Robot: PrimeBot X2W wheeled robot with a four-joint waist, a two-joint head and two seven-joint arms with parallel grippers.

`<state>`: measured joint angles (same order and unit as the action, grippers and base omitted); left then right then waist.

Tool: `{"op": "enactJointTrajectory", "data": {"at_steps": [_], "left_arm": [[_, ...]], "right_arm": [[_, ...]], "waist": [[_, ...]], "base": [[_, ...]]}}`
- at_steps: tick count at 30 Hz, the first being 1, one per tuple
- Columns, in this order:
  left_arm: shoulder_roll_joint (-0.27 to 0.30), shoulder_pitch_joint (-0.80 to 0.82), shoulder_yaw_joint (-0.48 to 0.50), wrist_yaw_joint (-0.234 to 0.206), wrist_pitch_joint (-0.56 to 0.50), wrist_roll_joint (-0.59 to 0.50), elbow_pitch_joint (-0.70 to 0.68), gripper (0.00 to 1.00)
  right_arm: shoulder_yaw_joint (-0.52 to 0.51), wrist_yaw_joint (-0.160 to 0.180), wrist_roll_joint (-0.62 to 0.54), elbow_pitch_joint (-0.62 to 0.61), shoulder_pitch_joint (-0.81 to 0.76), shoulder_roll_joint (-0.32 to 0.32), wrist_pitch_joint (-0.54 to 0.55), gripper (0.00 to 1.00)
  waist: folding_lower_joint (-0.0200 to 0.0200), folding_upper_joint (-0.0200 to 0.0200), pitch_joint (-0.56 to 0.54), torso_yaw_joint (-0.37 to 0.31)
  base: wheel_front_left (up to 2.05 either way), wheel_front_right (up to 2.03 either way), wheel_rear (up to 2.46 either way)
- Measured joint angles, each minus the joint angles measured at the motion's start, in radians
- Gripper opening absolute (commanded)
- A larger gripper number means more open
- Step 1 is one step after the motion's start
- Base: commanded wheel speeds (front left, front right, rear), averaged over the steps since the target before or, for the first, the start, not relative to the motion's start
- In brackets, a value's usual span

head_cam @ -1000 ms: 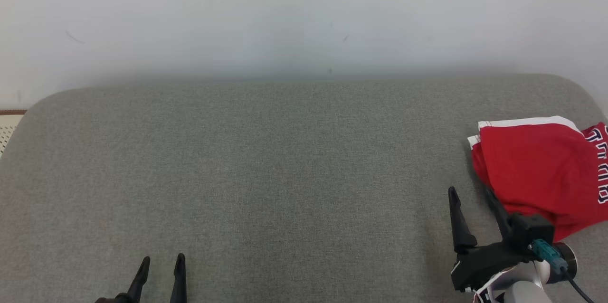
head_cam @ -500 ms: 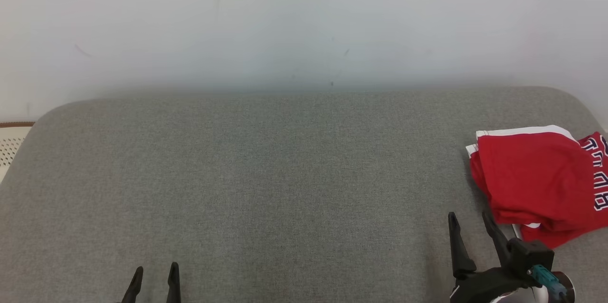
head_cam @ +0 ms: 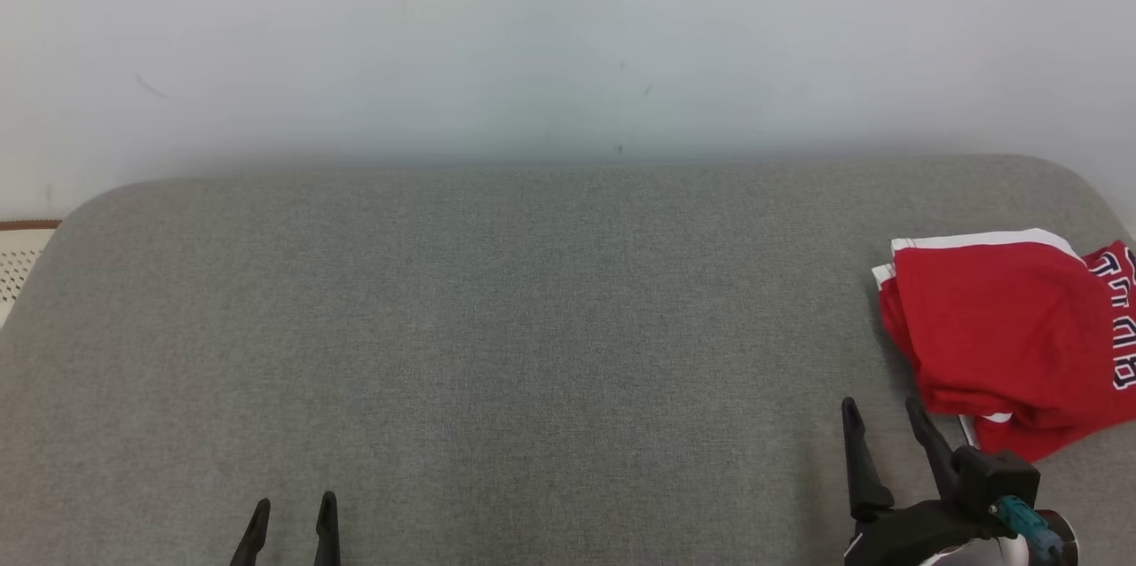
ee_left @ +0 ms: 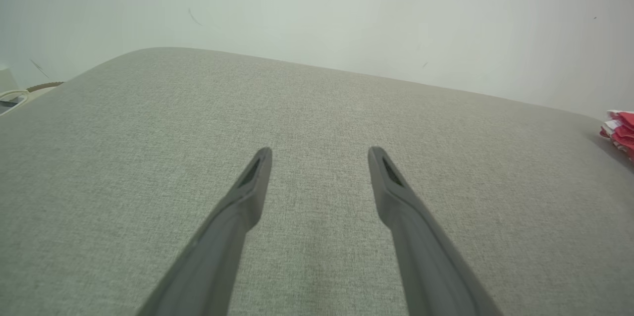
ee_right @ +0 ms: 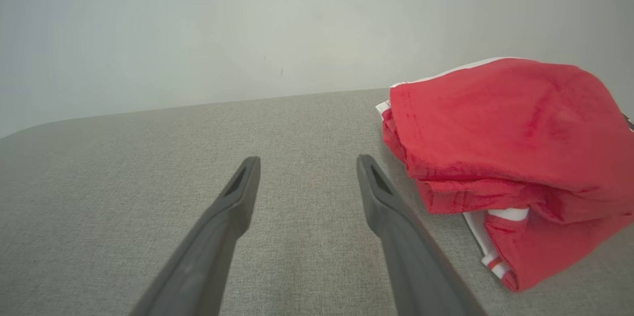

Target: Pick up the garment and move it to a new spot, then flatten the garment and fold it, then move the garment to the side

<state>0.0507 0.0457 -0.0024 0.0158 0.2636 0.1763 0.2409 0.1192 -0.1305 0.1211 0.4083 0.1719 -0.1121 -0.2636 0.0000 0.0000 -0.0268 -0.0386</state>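
The garment [head_cam: 1003, 331] is a red piece with white trim and dark lettering, lying folded in a bundle at the right edge of the grey cushioned surface [head_cam: 497, 318]. It also fills the right of the right wrist view [ee_right: 505, 152], and a sliver of the garment [ee_left: 619, 128] shows at the far right of the left wrist view. My right gripper [head_cam: 880, 411] stands open just left of and in front of the bundle, holding nothing. My left gripper [head_cam: 293, 508] is open at the lower left, far from the garment, with bare fabric between its fingers.
A pale wall [head_cam: 568, 34] rises right behind the cushioned surface. At the far left edge a cream perforated object with a brown rim [head_cam: 18, 247] sits beside the surface. The surface's corners are rounded.
The right gripper has drawn back from the garment's front edge toward the lower right. The left gripper has barely moved. The camera shifted slightly; the garment stays put.
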Motion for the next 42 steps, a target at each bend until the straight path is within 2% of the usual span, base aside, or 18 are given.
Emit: {"op": "enactJointTrajectory", "data": {"at_steps": [13,18,19,30,42], "left_arm": [[0.0,0.013,-0.011,0.001,0.0,0.001,-0.014,1.0],[0.0,0.016,-0.008,0.016,0.0,0.024,-0.028,1.0],[0.0,0.015,-0.009,0.018,0.0,0.024,-0.029,0.0],[-0.005,-0.017,-0.01,0.018,-0.011,0.036,0.055,0.0],[-0.006,-0.018,0.005,0.031,-0.065,0.254,0.054,0.0]], "right_arm": [[-0.03,0.0,-0.009,0.016,0.014,-0.008,0.0,1.0],[-0.028,0.0,-0.009,0.006,0.017,-0.007,0.0,1.0],[-0.028,0.0,-0.009,0.007,0.016,-0.006,0.0,0.0],[-0.03,0.0,0.003,0.093,-0.063,0.009,0.016,0.0],[-0.063,0.0,0.236,0.063,-0.061,0.017,0.077,0.0]], "waist": [[0.0,0.0,0.026,-0.017],[0.0,0.0001,0.032,-0.021],[0.0,0.0,0.032,-0.021],[0.0002,0.0,0.032,-0.021],[0.0002,0.0,0.032,-0.015]], "base": [[0.0,0.0,0.0],[0.0,0.0,0.0],[0.0,0.0,0.0],[0.0,0.0,0.0],[0.0,0.0,0.0]]}}
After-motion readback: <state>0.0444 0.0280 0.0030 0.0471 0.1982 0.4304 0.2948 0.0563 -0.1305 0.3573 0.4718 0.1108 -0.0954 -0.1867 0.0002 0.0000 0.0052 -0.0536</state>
